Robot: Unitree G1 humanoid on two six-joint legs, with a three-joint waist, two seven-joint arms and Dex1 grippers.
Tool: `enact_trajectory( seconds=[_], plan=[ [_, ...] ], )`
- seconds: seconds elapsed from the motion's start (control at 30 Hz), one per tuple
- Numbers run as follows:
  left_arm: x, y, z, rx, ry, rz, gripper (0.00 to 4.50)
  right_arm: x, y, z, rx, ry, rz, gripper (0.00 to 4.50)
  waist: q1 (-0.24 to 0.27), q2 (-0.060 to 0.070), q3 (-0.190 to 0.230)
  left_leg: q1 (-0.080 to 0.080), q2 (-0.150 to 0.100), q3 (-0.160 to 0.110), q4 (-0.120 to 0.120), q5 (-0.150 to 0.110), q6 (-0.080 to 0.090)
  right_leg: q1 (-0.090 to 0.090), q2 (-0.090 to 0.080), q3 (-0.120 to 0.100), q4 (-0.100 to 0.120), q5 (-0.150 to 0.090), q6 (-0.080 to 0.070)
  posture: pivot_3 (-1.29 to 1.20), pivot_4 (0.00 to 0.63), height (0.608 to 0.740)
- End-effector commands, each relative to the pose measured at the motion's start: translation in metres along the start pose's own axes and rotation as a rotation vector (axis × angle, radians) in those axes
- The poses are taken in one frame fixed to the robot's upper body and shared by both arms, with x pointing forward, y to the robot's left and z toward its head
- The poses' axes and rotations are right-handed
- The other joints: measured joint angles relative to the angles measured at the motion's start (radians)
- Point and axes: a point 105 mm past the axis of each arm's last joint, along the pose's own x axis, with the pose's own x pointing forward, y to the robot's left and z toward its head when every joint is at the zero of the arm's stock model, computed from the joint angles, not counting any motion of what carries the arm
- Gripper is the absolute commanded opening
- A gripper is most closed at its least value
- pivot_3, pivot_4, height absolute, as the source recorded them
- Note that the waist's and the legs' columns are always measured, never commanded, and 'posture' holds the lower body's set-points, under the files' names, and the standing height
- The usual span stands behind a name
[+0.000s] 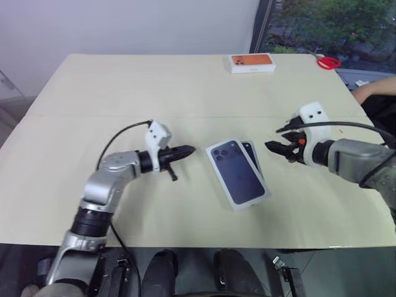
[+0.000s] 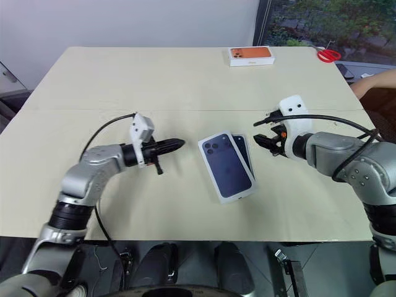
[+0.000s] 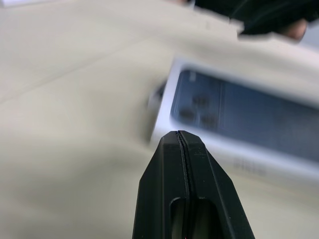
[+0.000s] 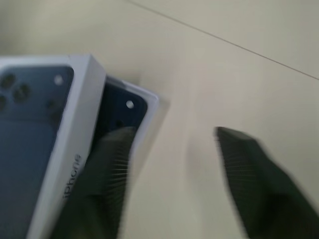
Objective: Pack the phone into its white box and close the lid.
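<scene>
The lid (image 2: 224, 164), a white rectangular cardboard cover printed with a dark phone picture, is seen lying askew over the white box (image 2: 247, 154), a shallow tray, with the dark navy-blue phone (image 2: 245, 153) left exposed along the edge facing the right gripper (image 2: 262, 141).

The stack sits between both grippers, its long axis running roughly away from the robot, tilted.

The right gripper is seen with fingers parted, holding nothing, just beside the uncovered edge. It is judged nearer.

The left gripper (image 2: 176, 144) is clenched empty, pointed at the lid's opposite long side, slightly further off.

Squaring the lid is judged to need a sideways nudge.
</scene>
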Motion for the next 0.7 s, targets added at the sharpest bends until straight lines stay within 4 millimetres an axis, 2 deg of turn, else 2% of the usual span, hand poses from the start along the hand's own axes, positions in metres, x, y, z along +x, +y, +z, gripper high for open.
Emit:
enact_trajectory(
  seconds=[0.03,0.1,0.23,0.37,0.5,0.7],
  plan=[
    [-0.002,-0.018,0.001,0.037,0.032,-0.095,0.0,-0.004,0.002,0.007,-0.105,-0.027,0.008,1.04,0.003,0.0,0.0,0.0,0.0,0.0,0.0,0.0,0.0,0.0,0.0,0.0,0.0,0.0,0.0,0.0,0.15,0.74],
    [0.004,-0.022,-0.013,0.055,0.14,-0.099,0.0,-0.003,0.005,0.002,-0.148,-0.004,0.024,0.04,0.017,0.0,0.0,0.0,0.0,0.0,0.0,0.0,0.0,0.0,0.0,0.0,0.0,0.0,0.0,0.0,0.15,0.74],
    [0.018,-0.031,-0.026,0.115,0.263,-0.128,0.0,-0.002,0.008,-0.003,-0.205,0.022,0.033,0.04,0.021,0.0,0.0,0.0,-0.001,0.001,0.001,0.0,0.0,0.001,0.0,-0.001,0.0,0.0,0.0,0.0,0.15,0.74],
    [0.04,-0.042,-0.02,0.113,0.251,-0.15,0.0,0.0,0.013,-0.008,-0.247,0.044,0.047,0.04,0.021,0.0,0.0,0.0,-0.001,0.001,0.001,0.0,0.0,0.001,0.0,-0.001,0.0,0.0,0.0,0.0,0.15,0.74],
    [0.059,-0.041,-0.021,0.077,0.267,-0.101,0.0,0.002,0.023,-0.013,-0.279,0.059,0.079,0.04,0.017,0.0,0.0,0.0,-0.001,0.0,0.001,0.0,0.0,0.001,0.001,-0.001,0.0,0.0,0.0,0.0,0.15,0.74],
    [0.082,-0.045,-0.022,0.112,0.267,-0.077,0.0,0.003,0.034,-0.02,-0.308,0.078,0.13,0.04,0.02,0.0,0.0,0.0,-0.001,0.0,0.001,0.0,0.0,0.001,0.001,-0.001,0.001,0.0,0.0,0.0,0.15,0.74]
  ],
)
